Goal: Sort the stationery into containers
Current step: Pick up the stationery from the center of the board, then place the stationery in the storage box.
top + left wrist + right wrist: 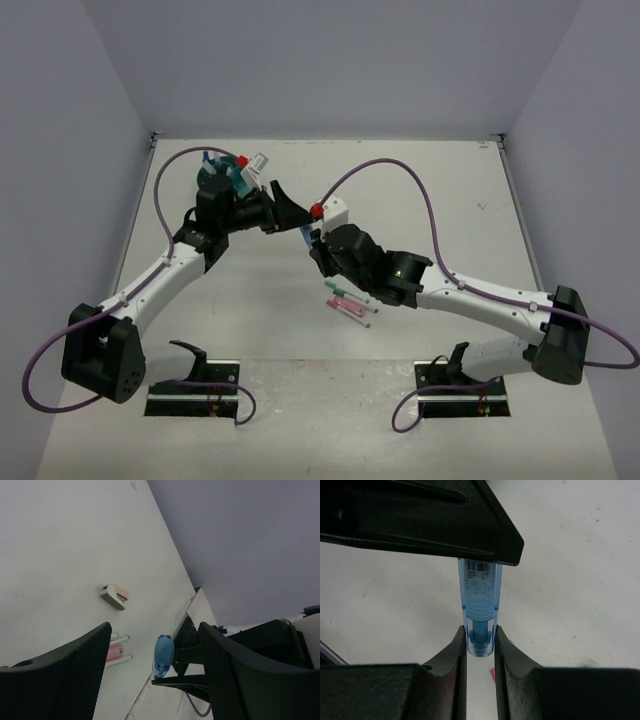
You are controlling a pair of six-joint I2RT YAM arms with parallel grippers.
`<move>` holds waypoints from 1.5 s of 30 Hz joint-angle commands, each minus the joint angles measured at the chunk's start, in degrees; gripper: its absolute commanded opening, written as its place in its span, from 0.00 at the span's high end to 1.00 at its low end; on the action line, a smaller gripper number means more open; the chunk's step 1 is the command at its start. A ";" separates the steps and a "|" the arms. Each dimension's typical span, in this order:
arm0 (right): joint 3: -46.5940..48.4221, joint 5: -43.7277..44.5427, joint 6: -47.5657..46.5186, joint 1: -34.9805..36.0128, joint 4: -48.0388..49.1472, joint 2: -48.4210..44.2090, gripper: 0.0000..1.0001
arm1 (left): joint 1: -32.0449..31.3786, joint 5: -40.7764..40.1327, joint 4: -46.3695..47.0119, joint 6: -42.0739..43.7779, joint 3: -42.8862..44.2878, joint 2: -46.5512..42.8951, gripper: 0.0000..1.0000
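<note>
My right gripper (313, 240) is shut on a stubby blue translucent piece (480, 611) and holds it up above the table's middle. In the right wrist view the piece stands upright between the fingers, gripper (480, 632). My left gripper (288, 207) is open wide, and in the left wrist view (155, 627) the blue piece (163, 655) sits in the gap between its fingers, touching neither. One left finger (420, 525) lies across the top of the right wrist view. The teal tub (214, 180) sits behind the left wrist, mostly hidden, with several items sticking up from it.
Pink and green markers (350, 300) lie together on the table under the right forearm and also show in the left wrist view (118, 652). A small pink-and-white piece (114, 596) lies alone on the table, seen only in the left wrist view.
</note>
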 commanded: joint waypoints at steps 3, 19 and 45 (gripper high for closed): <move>-0.59 2.07 -1.98 -1.35 1.91 -3.92 1.00 | -2.12 4.07 7.07 -2.69 2.22 1.77 0.54; -0.94 3.70 -2.65 -3.12 1.85 -3.41 0.26 | -3.90 -6.85 -3.75 5.18 8.98 4.49 1.00; -9.30 0.51 3.03 -13.30 1.52 -8.68 0.01 | 8.07 -84.46 -35.14 19.50 76.90 55.41 1.00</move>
